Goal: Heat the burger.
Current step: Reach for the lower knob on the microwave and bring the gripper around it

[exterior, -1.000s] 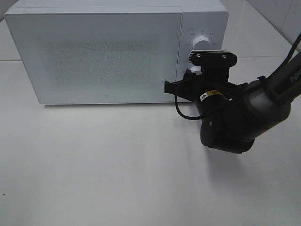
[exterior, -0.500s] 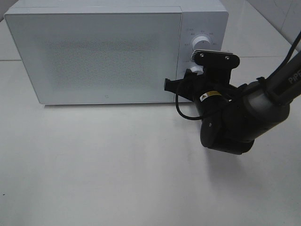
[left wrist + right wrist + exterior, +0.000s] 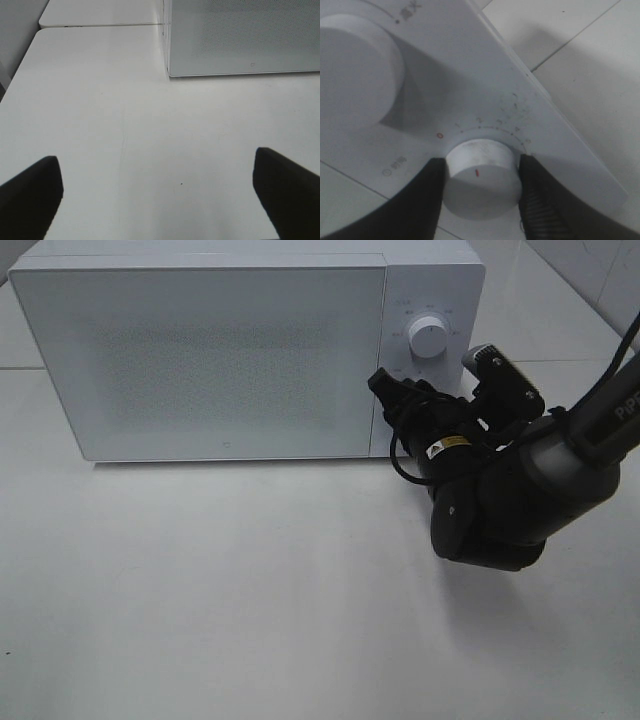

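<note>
A robot's right gripper [image 3: 481, 197] clamps the lower knob [image 3: 481, 172] on the control panel of a white microwave [image 3: 230, 350], one dark finger [image 3: 422, 200] pressed to each side of the dial. The left gripper [image 3: 159, 200] hangs with its jaws wide apart and empty above the bare table [image 3: 250, 590], well clear of the oven. The burger is nowhere in sight. The door is closed, and its frosted front does not show whether the burger sits inside.

The step in hand looks to be setting the timer. To do it well, the wrist should likely turn squarely about the dial's own axis, with the fingers gripping evenly so that the smooth white cap does not slip. The red mark on the knob should be carried along the printed numbers only as far as the heating needs. The gripper should let go straight back, without nudging the setting.

On view are one microwave, two knobs (the upper knob [image 3: 429, 338] is untouched), two grippers, and no burger.
</note>
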Robot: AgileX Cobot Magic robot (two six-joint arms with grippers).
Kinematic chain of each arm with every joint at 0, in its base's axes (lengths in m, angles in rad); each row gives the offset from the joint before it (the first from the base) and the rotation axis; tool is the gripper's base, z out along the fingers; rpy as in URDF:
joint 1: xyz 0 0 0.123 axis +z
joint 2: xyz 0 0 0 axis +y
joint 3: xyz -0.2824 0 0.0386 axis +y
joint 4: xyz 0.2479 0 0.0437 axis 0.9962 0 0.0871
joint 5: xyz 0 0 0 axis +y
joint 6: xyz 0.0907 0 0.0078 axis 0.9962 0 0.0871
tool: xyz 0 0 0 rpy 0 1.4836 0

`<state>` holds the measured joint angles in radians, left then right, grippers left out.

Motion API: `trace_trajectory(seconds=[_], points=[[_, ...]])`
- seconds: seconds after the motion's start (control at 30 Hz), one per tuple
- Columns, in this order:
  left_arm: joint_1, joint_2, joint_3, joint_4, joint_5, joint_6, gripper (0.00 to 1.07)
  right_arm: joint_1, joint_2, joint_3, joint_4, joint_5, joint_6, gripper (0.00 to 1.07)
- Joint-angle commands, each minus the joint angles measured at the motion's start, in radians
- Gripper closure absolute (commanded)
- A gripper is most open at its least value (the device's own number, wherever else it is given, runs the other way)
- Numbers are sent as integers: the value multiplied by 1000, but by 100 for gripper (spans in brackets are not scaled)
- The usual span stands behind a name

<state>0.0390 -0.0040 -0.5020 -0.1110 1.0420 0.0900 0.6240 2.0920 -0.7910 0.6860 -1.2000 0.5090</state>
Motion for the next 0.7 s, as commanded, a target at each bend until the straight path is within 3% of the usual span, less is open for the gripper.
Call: trace_trajectory(seconds=[0.03,0.7], points=[[4,-23,4,-3,-3,3,9,-6,-7,-18,-77,-158,108,102],[4,-23,4,-3,-3,3,9,-6,-7,-18,-105,-158,606,102]])
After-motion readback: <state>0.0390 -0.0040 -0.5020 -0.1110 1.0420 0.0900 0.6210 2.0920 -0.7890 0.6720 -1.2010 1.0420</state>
